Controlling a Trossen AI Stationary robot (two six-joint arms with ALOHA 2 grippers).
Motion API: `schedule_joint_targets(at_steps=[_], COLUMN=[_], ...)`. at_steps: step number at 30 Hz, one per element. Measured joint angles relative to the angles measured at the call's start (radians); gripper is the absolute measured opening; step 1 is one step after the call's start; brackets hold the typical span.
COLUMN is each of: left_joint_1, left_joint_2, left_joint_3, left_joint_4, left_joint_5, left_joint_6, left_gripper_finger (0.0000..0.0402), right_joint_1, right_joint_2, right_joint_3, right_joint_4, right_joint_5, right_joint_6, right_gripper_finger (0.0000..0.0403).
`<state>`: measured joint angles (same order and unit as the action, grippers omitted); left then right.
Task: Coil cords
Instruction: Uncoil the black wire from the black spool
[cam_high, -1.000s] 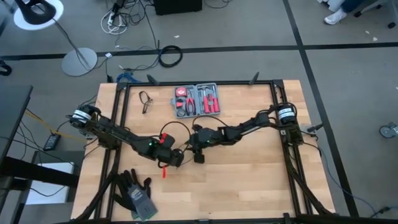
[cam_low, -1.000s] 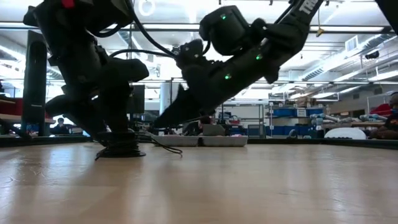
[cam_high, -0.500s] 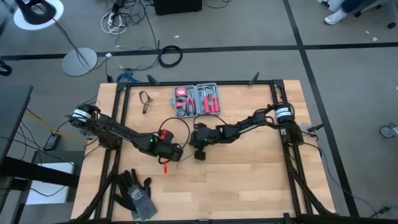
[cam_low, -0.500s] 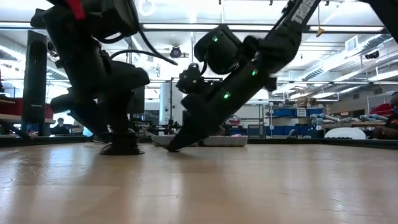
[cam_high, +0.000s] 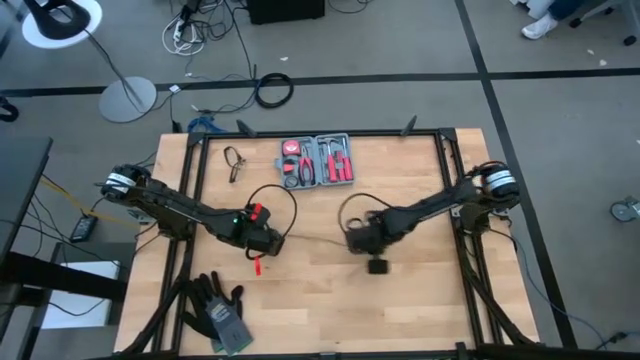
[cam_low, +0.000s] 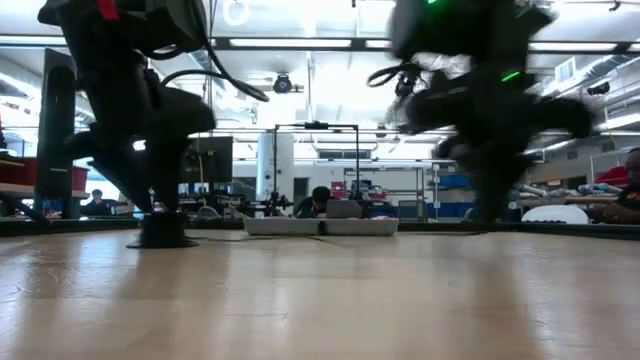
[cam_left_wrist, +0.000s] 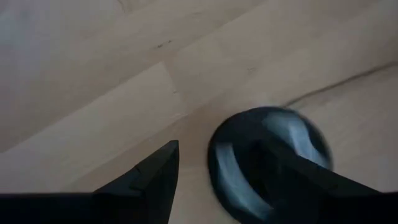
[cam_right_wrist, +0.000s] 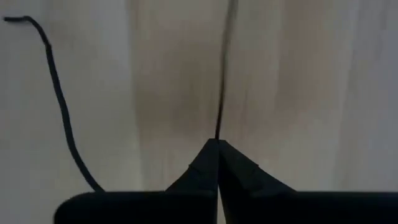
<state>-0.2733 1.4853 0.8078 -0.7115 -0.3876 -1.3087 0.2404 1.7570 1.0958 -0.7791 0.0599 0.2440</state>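
High view: red tool kit (cam_high: 318, 161) lies beyond both arms, gloves (cam_high: 216, 309) apparently nearer.

A robotics lab: framed wooden table (cam_high: 400, 300), floor cables (cam_high: 205, 30), stocked shelving (cam_low: 460, 185) behind.

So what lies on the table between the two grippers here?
In the high view, a thin taut stretch of the black wire over bare wood runs from the left gripper, at the disc, to the right gripper, shut on it.

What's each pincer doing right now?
Left pincer: open, one finger over the puck.
Right pincer: shut on the wire, pulled taut.
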Motion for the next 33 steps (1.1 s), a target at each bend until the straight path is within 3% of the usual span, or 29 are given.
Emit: schedule_joint_targets(at_steps=[5,9,13,16,25,33], left_joint_1=[-0.003,-0.007,-0.015,-0.017,-0.022,-0.022], left_joint_2=[0.0,0.0,0.0,0.0,0.0,-0.001], left_joint_3=[-0.001,0.0,0.0,0.0,0.0,0.002], left_joint_4=[0.013,0.02,0.043,0.044,0.035,0.014], left_joint_5=[0.007,0.017,0.016,0.023,0.012,-0.02], left_joint_6=[-0.002,-0.004,-0.004,-0.004,-0.005,-0.005], left_gripper_finger=[0.0222,0.0222,0.0222,0.0222,0.0222,0.0222], right_joint_1=[0.135,0.226,0.275,0.26,0.105,-0.029], right_joint_2=[-0.097,-0.167,-0.199,-0.196,-0.135,0.082], right_joint_3=[-0.001,-0.002,-0.001,0.0,0.004,0.002], right_joint_4=[-0.338,-0.38,-0.201,0.002,0.513,0.79], right_joint_5=[0.01,0.166,0.347,0.366,0.349,0.194], right_joint_6=[0.187,0.316,0.313,0.223,-0.052,-0.172], right_gripper_finger=[0.0001,0.0003,0.0015,0.0033,0.012,0.0164])
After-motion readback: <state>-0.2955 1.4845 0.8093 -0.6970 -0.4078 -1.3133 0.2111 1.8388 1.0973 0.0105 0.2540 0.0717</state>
